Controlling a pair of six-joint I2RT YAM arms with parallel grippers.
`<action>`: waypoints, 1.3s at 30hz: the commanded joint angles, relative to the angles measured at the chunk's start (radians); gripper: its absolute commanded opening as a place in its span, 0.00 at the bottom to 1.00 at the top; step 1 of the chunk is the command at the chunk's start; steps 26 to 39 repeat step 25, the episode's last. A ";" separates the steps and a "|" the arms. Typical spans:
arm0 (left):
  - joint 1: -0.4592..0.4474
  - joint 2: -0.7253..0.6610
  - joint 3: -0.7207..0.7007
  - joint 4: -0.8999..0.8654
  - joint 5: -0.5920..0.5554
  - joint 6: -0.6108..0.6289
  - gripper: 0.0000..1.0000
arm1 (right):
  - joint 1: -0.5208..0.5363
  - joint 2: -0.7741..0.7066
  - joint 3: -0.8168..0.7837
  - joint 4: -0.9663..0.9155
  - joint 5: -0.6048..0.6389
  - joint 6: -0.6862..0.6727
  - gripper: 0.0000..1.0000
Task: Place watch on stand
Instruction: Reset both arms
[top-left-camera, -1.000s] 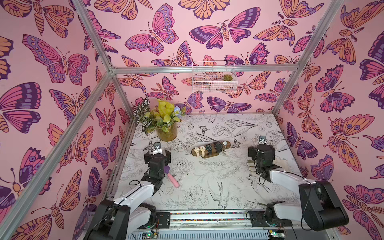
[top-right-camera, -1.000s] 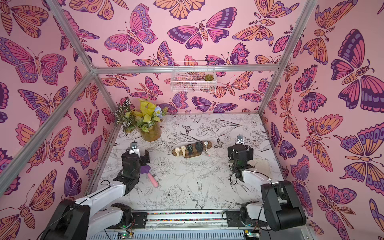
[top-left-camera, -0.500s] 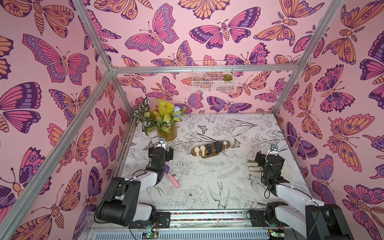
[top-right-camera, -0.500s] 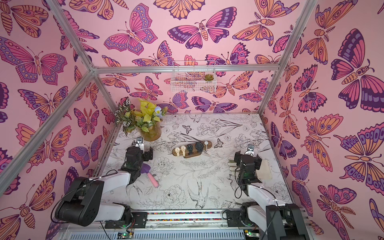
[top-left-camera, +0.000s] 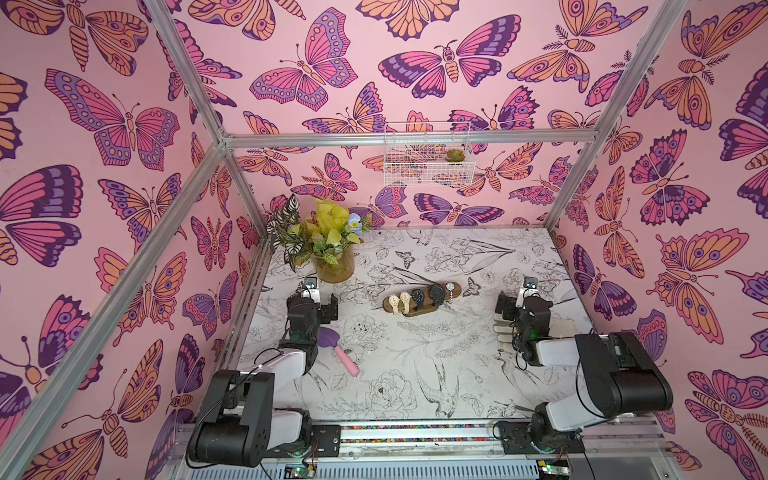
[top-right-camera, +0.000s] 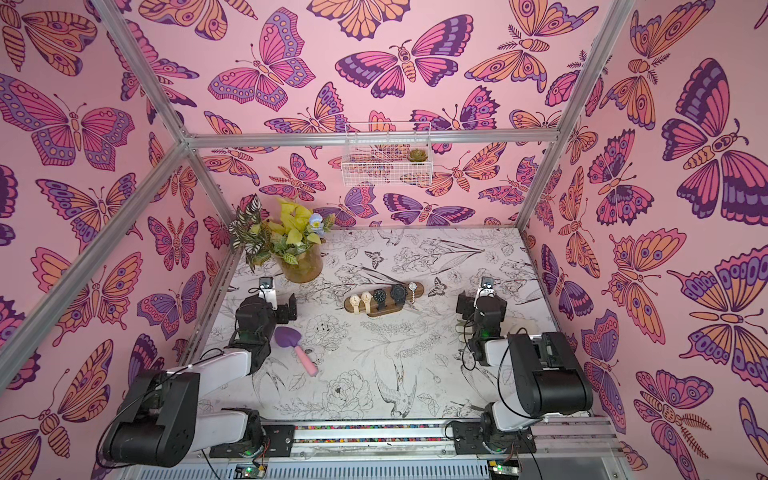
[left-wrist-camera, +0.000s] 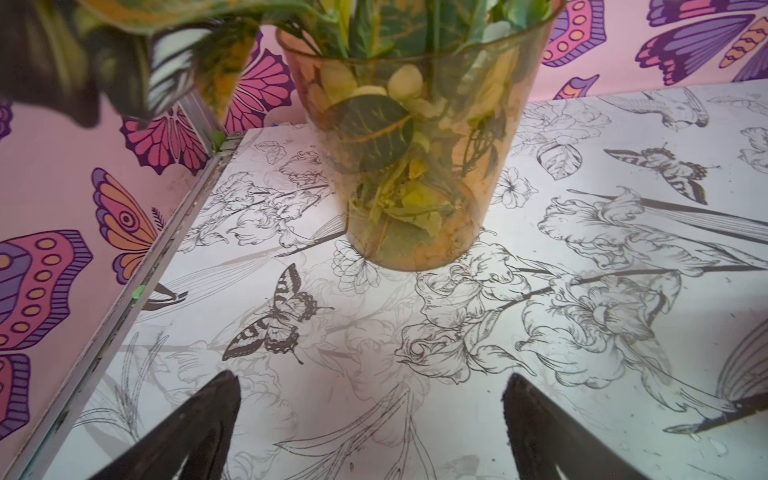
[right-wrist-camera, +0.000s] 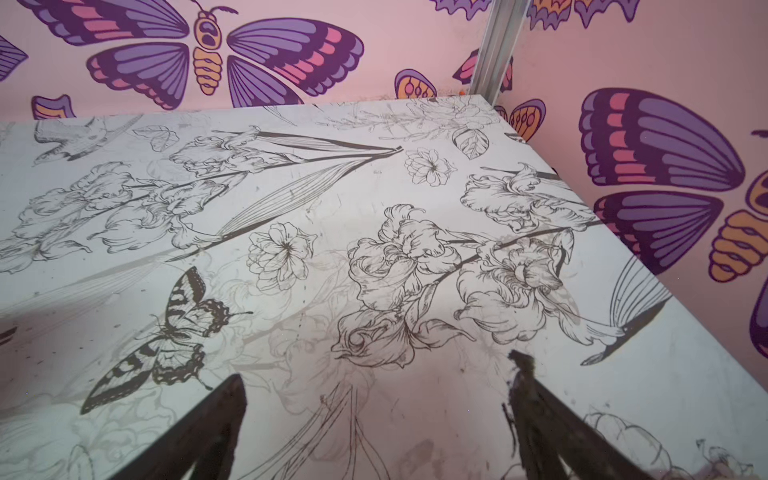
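The stand (top-left-camera: 453, 289) (top-right-camera: 419, 288), a brown wooden bar on a flat base, lies mid-table in both top views. Several watches hang across it: two cream ones (top-left-camera: 399, 302), two black ones (top-left-camera: 436, 293) and a silver one (top-left-camera: 450, 287). Every watch in view is on the stand. My left gripper (top-left-camera: 311, 306) (top-right-camera: 271, 306) (left-wrist-camera: 370, 399) is open and empty, left of the stand, facing the vase. My right gripper (top-left-camera: 523, 306) (top-right-camera: 482, 306) (right-wrist-camera: 378, 386) is open and empty over bare table, right of the stand. Neither wrist view shows the stand.
A glass vase of leaves (top-left-camera: 334, 266) (left-wrist-camera: 415, 166) stands at the back left, close ahead of the left gripper. A purple and pink scoop (top-left-camera: 338, 351) lies by the left arm. A pale cream object (top-left-camera: 505, 332) sits under the right arm. A wire basket (top-left-camera: 428, 158) hangs on the back wall.
The right gripper swung out toward the right front and has come back to where it was. The left arm's elbow has risen while its gripper stayed near the vase. Both stayed open.
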 joint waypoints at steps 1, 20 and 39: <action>0.058 0.092 -0.056 0.173 0.092 -0.040 1.00 | -0.005 -0.020 0.044 -0.058 -0.053 -0.015 0.99; 0.095 0.225 0.030 0.179 0.151 -0.047 0.99 | -0.027 -0.012 0.072 -0.104 -0.104 -0.005 0.99; 0.095 0.224 0.029 0.173 0.151 -0.047 0.99 | -0.031 -0.017 0.062 -0.089 -0.112 -0.006 0.99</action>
